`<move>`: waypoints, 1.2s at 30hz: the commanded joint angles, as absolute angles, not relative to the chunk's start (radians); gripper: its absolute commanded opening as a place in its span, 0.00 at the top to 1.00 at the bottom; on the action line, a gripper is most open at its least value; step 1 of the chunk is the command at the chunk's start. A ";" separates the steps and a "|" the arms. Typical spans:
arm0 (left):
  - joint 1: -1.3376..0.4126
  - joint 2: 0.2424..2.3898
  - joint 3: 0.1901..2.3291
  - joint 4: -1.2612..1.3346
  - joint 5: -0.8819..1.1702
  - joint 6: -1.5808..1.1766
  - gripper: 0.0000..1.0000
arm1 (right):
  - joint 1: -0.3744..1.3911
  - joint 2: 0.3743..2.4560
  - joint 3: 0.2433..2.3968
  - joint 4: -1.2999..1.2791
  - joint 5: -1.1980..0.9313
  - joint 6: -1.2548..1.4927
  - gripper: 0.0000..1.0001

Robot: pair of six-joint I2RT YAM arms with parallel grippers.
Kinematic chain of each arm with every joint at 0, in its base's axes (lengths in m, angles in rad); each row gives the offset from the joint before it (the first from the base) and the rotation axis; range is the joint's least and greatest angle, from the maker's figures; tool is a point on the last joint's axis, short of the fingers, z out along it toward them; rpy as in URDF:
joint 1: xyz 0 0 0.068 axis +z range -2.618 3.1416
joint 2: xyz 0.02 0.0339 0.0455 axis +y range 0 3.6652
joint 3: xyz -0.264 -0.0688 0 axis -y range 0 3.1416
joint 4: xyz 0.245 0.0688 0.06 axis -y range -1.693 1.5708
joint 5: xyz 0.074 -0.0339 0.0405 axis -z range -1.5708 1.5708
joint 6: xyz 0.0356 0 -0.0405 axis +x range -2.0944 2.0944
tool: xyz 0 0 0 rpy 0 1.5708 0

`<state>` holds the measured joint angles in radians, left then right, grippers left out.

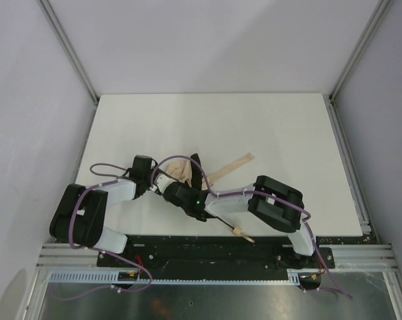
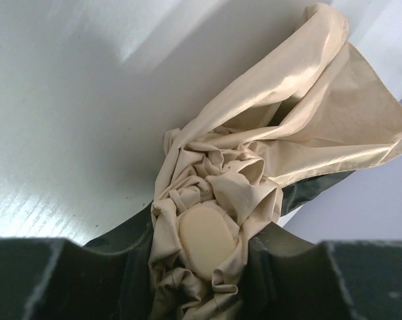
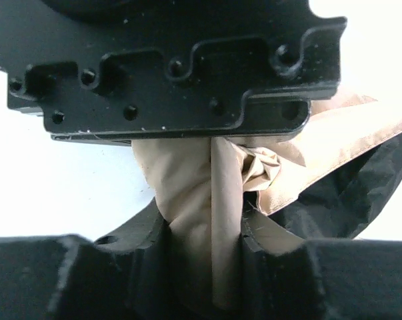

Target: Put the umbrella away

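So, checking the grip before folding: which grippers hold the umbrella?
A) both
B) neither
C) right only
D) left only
A: tan fabric of the umbrella sits pinched in the left gripper and in the right gripper, each seen in its own wrist view.

Tan umbrella (image 2: pixel 301 127), possibly black inside

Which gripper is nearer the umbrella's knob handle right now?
Right. The right gripper clamps the canopy just up the shaft from the knob handle; the left gripper holds bunched fabric farther off.
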<state>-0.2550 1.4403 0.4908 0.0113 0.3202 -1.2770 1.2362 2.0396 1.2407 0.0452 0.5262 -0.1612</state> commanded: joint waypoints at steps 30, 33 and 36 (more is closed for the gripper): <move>-0.153 1.364 0.583 -0.041 0.356 -1.119 0.00 | 0.743 2.288 1.367 -0.042 -0.856 0.187 1.00; -0.182 1.403 0.571 0.009 0.338 -1.149 0.01 | 0.732 2.311 1.392 -0.033 -0.895 0.234 1.00; -0.205 1.429 0.550 0.077 0.322 -1.167 0.01 | 0.723 2.325 1.410 -0.040 -0.917 0.263 1.00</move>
<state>-0.1768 1.4002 0.5755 -0.0254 0.3290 -1.1294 0.7223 2.2372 1.4216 0.0982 -0.8627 0.1707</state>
